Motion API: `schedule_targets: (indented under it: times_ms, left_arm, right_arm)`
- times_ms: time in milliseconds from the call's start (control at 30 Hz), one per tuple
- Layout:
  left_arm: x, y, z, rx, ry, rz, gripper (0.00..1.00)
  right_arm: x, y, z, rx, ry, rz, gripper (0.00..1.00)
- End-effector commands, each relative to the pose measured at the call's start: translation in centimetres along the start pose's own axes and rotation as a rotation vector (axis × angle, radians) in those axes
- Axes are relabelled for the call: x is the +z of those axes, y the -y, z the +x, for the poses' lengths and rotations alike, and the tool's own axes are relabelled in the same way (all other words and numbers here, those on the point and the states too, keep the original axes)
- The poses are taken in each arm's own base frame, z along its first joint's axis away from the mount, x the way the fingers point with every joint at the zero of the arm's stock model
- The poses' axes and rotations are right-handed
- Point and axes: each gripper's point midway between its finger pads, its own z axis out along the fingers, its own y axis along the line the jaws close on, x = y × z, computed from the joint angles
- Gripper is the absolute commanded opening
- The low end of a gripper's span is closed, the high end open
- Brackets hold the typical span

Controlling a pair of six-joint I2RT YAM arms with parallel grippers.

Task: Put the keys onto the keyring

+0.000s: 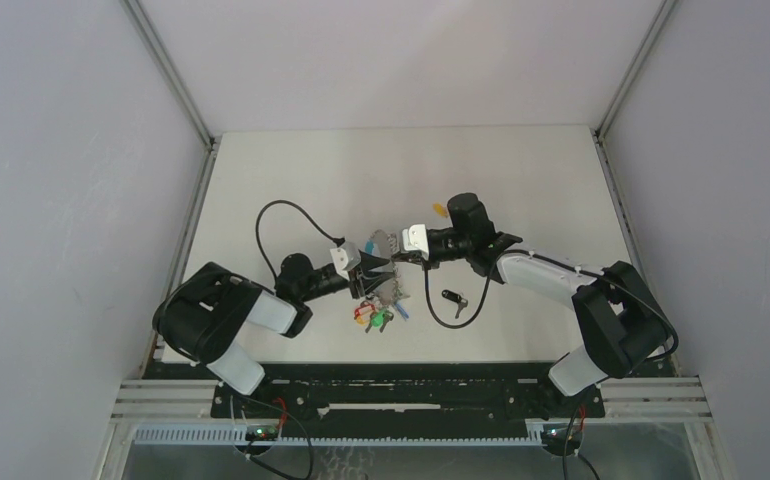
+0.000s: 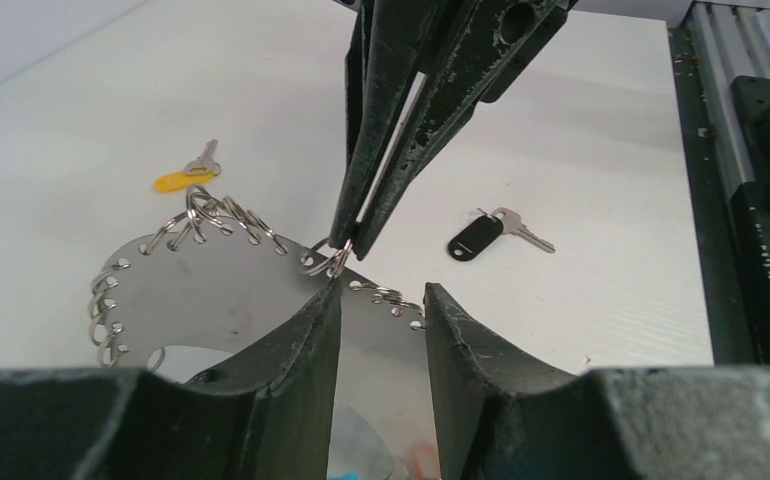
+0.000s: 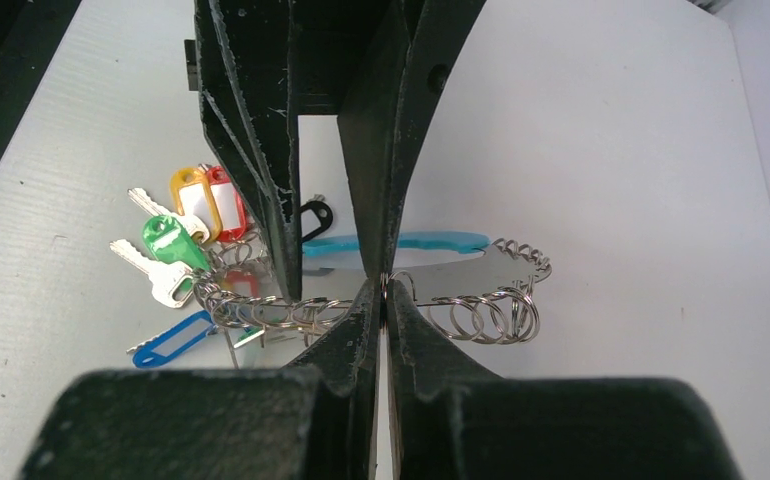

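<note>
The right gripper [image 3: 383,288] is shut tight on one small split ring [image 2: 329,258] of the keyring [image 1: 379,298], pinching it at the rim of the grey metal plate [image 2: 221,290] that carries a row of such rings. The left gripper [image 2: 381,305] faces it tip to tip. Its jaws stand apart with the plate showing in the gap, and whether they press on the plate I cannot tell.

Below them hangs the rest of the bunch, with a teal band [image 3: 431,241] and tagged keys [image 3: 186,215] in green, orange, red and blue. It sits at the middle of the surface [image 2: 561,150], toward the near edge.

Two single keys lie loose and untouched. The black-tagged key [image 2: 476,238] is just right of the bunch, and the yellow-tagged key [image 2: 183,180] is well apart from it, toward the far edge.

By my reading the task is well along — a ring is being held, probably to open it, but neither loose key is threaded yet. Both still have to be picked up and fed on.

No brand or writing can be read; the tag windows look blank.
</note>
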Motion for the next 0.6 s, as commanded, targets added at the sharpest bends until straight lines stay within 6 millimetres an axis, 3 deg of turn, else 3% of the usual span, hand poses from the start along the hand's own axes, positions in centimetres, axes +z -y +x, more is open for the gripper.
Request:
schedule_targets:
  times_ms: [0, 333, 567]
  left_arm:
    - [0.6, -1.8, -2.4, 0.115, 0.072, -0.050, 0.41]
    - [0.8, -1.7, -2.8, 0.101, 0.081, -0.035, 0.41]
    - [1.3, -1.1, -3.3, 0.088, 0.093, 0.012, 0.35]
  right_arm:
    - [-0.3, 0.3, -2.4, -0.060, 0.058, -0.001, 0.00]
    - [-0.3, 0.0, -2.7, -0.065, 0.065, -0.010, 0.00]
    - [-0.2, 0.0, -2.8, -0.066, 0.069, -0.011, 0.00]
